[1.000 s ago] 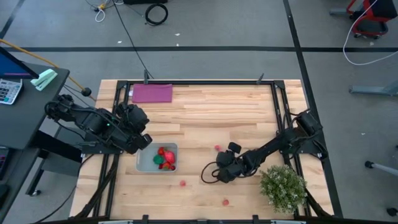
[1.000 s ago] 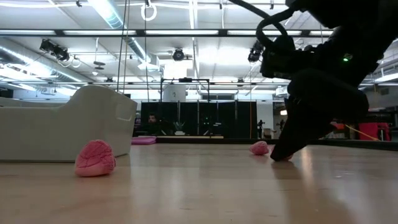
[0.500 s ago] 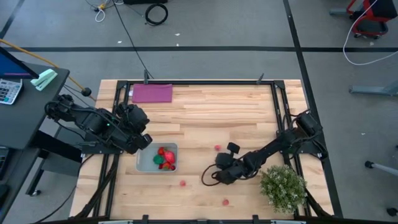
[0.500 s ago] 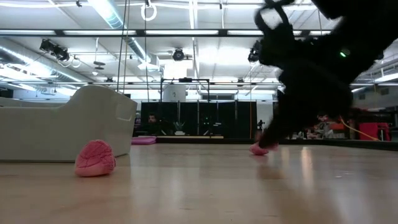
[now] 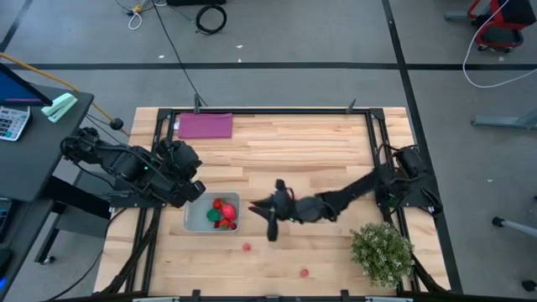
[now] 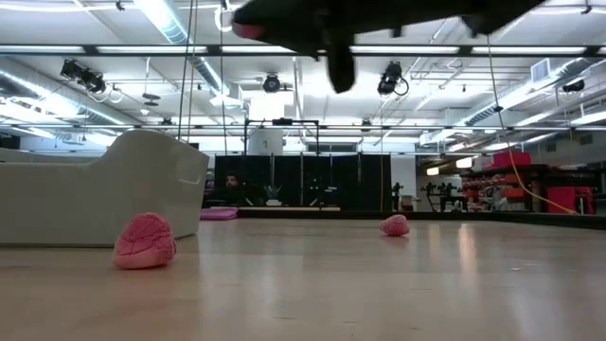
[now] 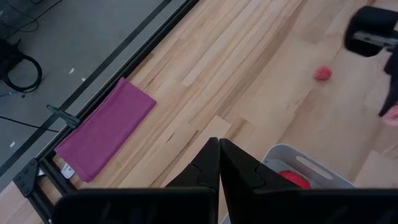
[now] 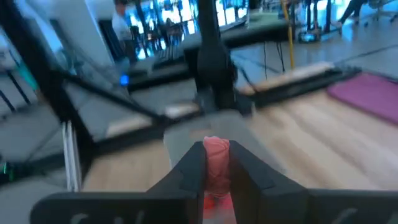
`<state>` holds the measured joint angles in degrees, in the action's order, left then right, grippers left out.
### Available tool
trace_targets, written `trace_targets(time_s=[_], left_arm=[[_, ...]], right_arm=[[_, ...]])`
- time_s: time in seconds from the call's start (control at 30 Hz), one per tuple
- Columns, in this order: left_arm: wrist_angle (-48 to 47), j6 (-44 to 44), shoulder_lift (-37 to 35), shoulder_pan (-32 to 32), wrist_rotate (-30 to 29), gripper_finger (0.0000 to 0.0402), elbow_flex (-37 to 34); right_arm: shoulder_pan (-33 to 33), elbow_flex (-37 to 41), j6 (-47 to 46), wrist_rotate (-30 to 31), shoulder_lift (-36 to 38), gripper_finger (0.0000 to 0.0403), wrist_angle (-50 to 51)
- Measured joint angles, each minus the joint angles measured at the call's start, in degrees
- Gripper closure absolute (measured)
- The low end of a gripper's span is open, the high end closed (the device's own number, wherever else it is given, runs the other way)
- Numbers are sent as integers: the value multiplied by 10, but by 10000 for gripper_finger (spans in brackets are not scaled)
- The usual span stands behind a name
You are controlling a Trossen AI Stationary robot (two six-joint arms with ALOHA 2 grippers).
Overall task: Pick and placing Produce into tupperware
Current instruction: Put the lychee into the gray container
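Note:
The translucent container [image 5: 195, 220] stands left of the table's middle with red and green produce [image 5: 223, 213] in it; it also shows in the low view [image 6: 95, 189]. My right gripper [image 5: 255, 205] is shut on a small pink produce piece [image 8: 216, 154], high above the table just right of the container. Loose pink pieces lie on the wood near the front [image 5: 247, 247], [image 5: 304, 272], and another shows in the left wrist view [image 7: 322, 73]. My left gripper [image 7: 219, 163] is shut and empty, above the container's left end. My right gripper pinches the pink piece by its two sides [image 8: 216, 163] between its two fingers [image 8: 186, 171]. The fingers reach about level from the table's right. The piece is lifted clear of the table and its end sticks out past the fingertips [image 6: 248, 30].
A purple mat [image 5: 205, 126] lies at the far left corner. A bushy pale-green plant [image 5: 382, 252] stands at the near right. Two pink pieces [image 6: 145, 241], [image 6: 395, 225] show on the wood in the low view. Bare wood lies across the far middle.
My right gripper has risen from the table at the near middle and gone toward the table's left, toward the container, carrying the pink piece clear of the wood. The arm has stretched out across the table.

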<state>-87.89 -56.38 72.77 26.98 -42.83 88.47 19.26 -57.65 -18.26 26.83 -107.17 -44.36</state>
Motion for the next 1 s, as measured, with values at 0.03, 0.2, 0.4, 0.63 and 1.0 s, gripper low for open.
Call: trace_targets(time_s=[0.03, 0.2, 0.4, 0.63, 1.0], left_arm=[[0, 0, 0, 0, 0, 382, 0], [2, 0, 0, 0, 0, 381, 0], [1, 1, 0, 0, 0, 389, 0], [-4, 2, 0, 0, 0, 381, 0], [-4, 1, 0, 0, 0, 389, 0]], right_arm=[[-8, -16, 1, -12, -6, 350, 9], [-31, -152, 4, -111, -95, 340, 94], [-30, -332, 71, -121, -232, 333, 252], [-31, -465, 191, -89, -299, 319, 413], [-38, -502, 180, -56, -263, 233, 510]])
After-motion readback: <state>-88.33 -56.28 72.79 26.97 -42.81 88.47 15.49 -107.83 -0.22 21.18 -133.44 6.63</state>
